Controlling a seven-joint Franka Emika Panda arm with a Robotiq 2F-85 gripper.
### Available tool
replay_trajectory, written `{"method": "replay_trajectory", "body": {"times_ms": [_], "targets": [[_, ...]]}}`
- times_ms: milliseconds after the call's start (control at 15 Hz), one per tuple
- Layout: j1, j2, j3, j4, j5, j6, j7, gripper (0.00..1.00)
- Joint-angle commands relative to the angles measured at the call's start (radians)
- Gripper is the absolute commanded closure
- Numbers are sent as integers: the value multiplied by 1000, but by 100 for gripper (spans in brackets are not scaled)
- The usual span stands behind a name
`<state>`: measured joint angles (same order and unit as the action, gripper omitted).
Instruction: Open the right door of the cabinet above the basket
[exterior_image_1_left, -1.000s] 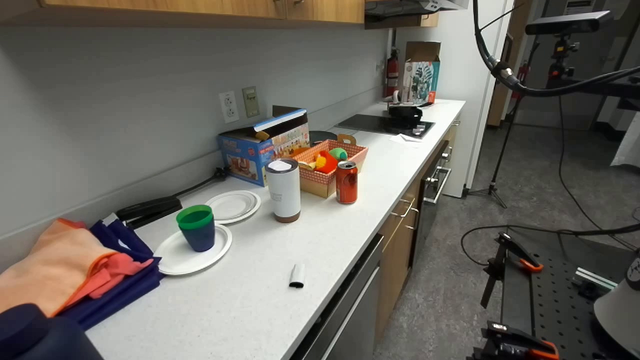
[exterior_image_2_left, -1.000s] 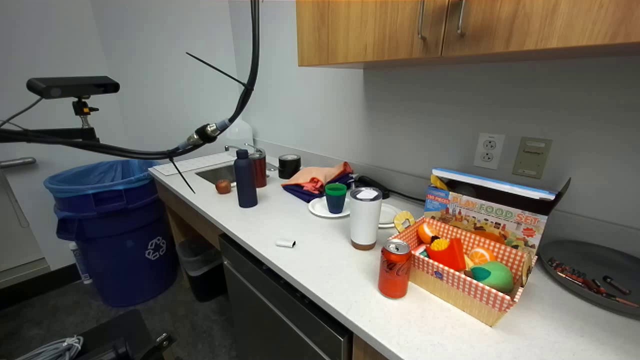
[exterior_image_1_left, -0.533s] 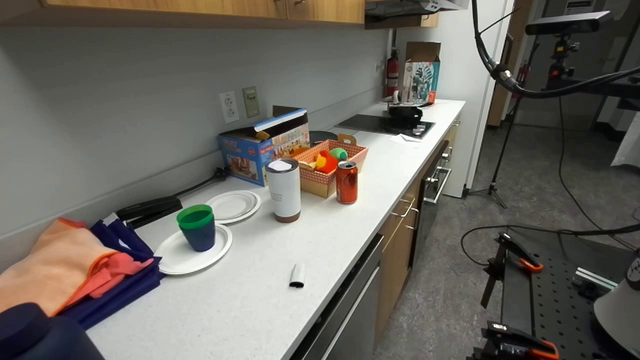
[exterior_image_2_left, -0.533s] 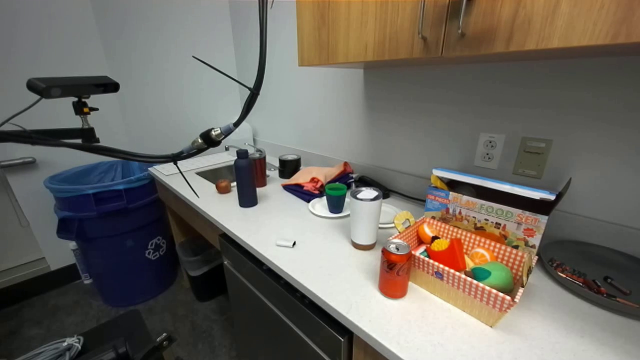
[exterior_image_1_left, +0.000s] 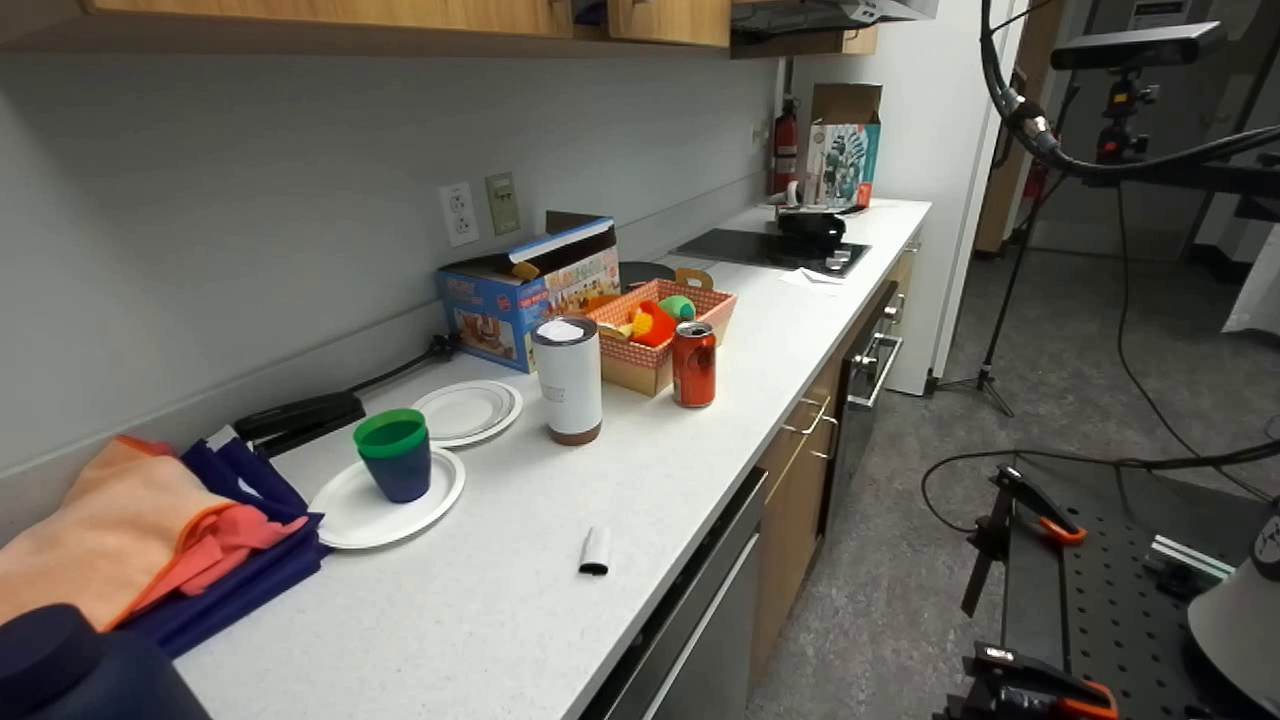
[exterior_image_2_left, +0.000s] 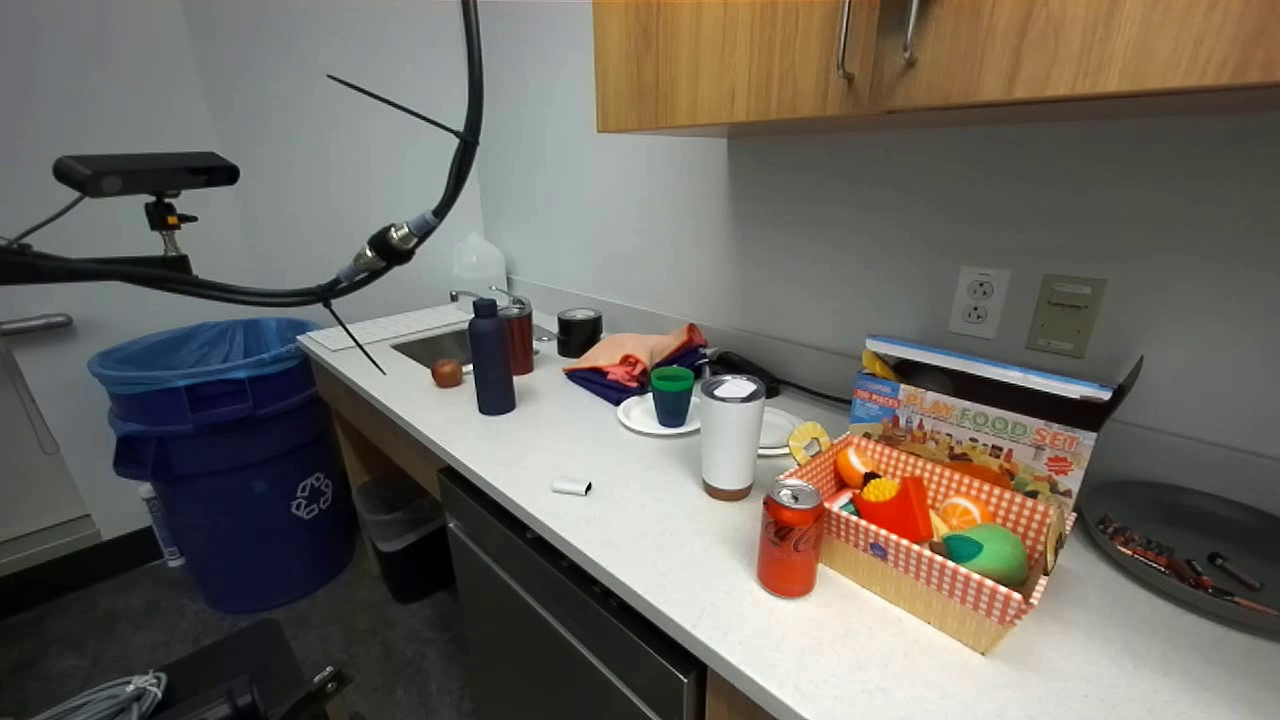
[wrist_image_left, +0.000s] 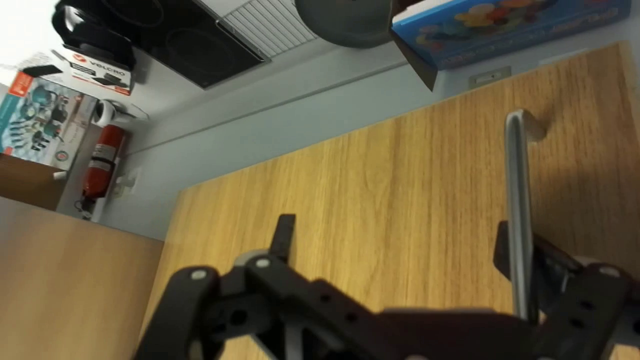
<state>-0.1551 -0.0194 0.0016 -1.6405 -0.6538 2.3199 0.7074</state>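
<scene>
The right door (exterior_image_1_left: 672, 20) of the light-brown wall cabinet (exterior_image_2_left: 720, 70) stands slightly ajar, with a dark gap at its handle edge. Only its lower part shows in both exterior views (exterior_image_2_left: 1090, 50). In the wrist view the door (wrist_image_left: 360, 180) fills the middle. Its metal bar handle (wrist_image_left: 518, 200) runs in front of the right finger, whose tip reaches in behind the bar. My gripper (wrist_image_left: 394, 242) is open, its left finger over bare door panel. The gripper is out of view in both exterior views. The basket (exterior_image_2_left: 900, 595) with toy food stands on the counter below the cabinet (exterior_image_1_left: 632, 376).
A blue box (exterior_image_2_left: 985, 430) stands behind the basket. A red can (exterior_image_2_left: 790, 540) and a white tumbler (exterior_image_2_left: 730, 440) stand beside it. The arm's black cable (exterior_image_2_left: 470, 130) hangs in the air. A range hood (exterior_image_1_left: 825, 15) adjoins the cabinet's far end.
The right door has swung from shut to slightly ajar, its handle edge coming outward. The arm's cable has shifted away from the cabinet.
</scene>
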Motion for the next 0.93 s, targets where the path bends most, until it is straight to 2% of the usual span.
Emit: {"method": "replay_trajectory", "body": {"times_ms": [0, 200, 600, 867], "targets": [[2, -130, -48, -126, -12, -140, 6, 0], [-13, -203, -47, -187, -10, -183, 26, 0], [-57, -356, -64, -351, 25, -131, 73, 0], [-115, -472, -59, -470, 51, -77, 85, 0]]}}
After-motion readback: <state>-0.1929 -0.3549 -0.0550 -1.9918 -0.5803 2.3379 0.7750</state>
